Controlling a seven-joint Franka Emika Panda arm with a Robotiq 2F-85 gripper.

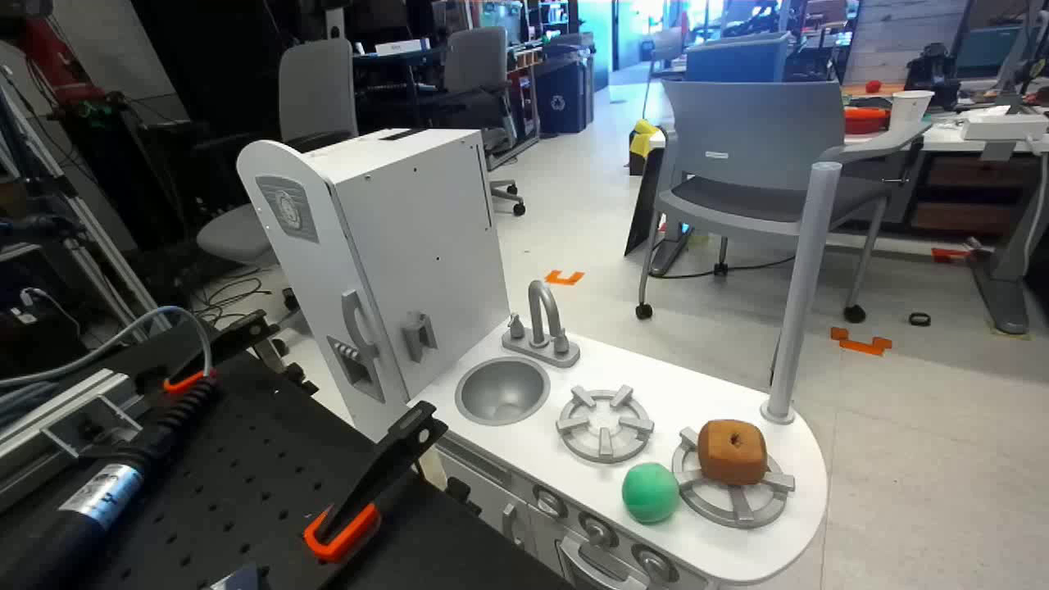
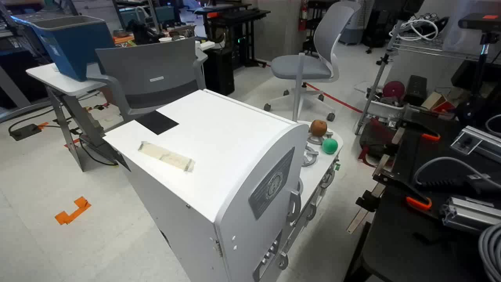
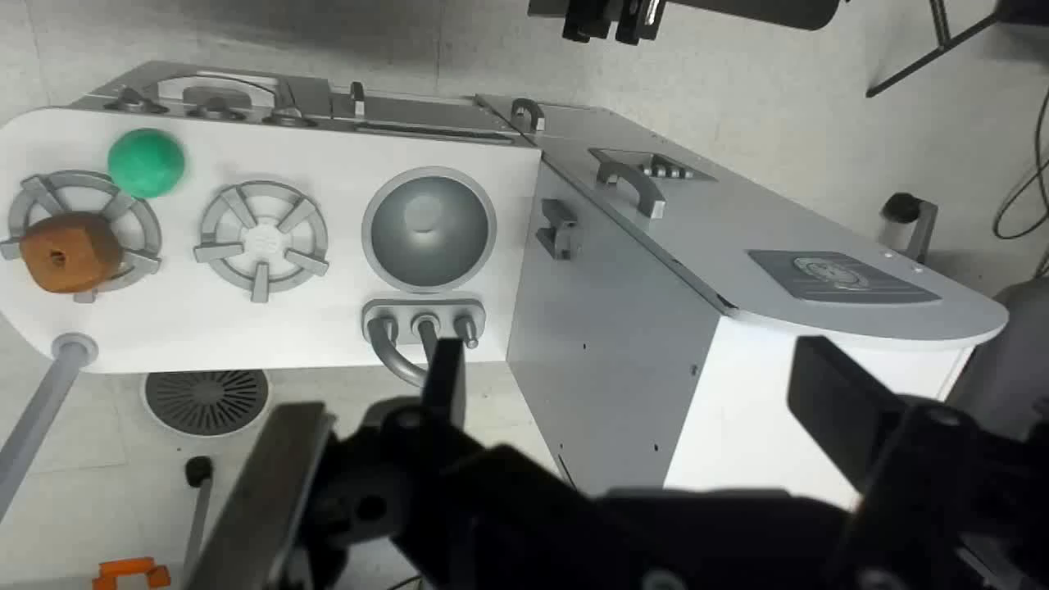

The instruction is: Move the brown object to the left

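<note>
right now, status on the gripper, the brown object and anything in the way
Gripper open, holding nothing. Brown object on the burner by the pole. Green ball close by, not touching it, might crowd the grasp.

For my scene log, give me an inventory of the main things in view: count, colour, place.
toy kitchen: 1, white and grey, beside the black table
burners: 2, grey, on its counter
brown object: 1, orange-brown, on the burner nearer the post
green ball: 1, green, beside that burner
sink: 1, grey, in the counter
faucet: 1, grey, beside the sink
post: 1, grey, counter's rounded end
clamps: 2, black and orange, edge of that table
chairs: at least 3, grey, on the floor
bins: at least 2, blue, background
claw: 1, black, open in the wrist view
</note>
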